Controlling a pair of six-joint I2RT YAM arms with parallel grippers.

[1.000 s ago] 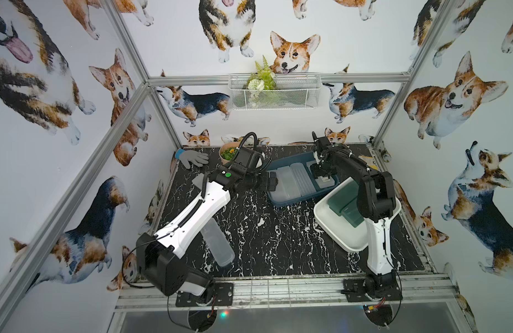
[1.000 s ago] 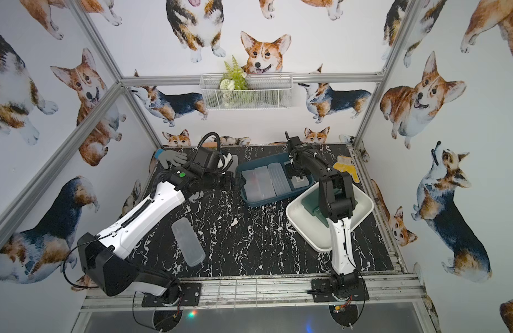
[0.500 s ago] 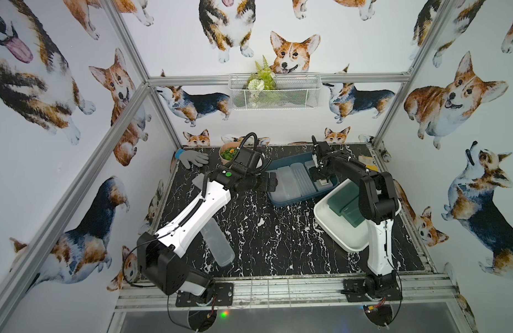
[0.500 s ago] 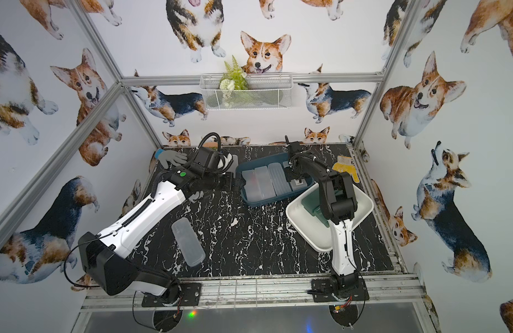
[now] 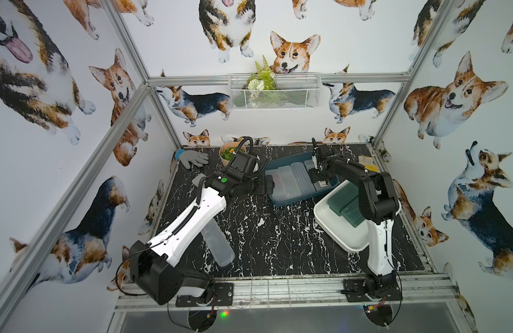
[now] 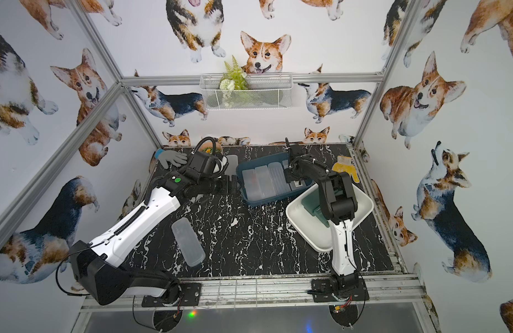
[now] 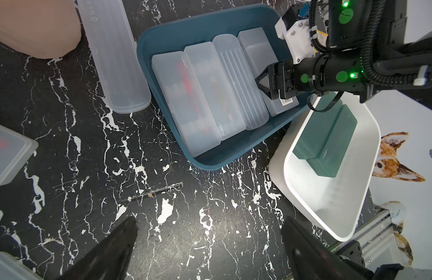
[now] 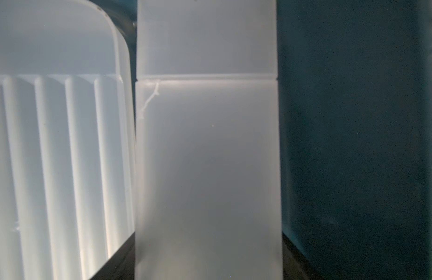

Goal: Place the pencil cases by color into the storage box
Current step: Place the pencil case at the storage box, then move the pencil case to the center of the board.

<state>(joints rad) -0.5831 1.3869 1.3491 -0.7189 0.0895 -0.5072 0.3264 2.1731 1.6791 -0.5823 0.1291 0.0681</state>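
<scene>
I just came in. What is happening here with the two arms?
The robot is sorting pencil cases by color. Four frosted cases lie in the blue box, green cases in the white box. The right end effector is down in the blue box, straddling one frosted case; whether it grips is unclear. The left end effector hovers open and empty over the table. Other frosted cases lie loose on the table.

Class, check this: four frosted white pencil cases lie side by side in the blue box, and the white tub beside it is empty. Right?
Not quite. The white tub is not empty: the left wrist view shows dark green pencil cases lying in it. The four frosted white pencil cases do lie side by side in the blue box.
</scene>
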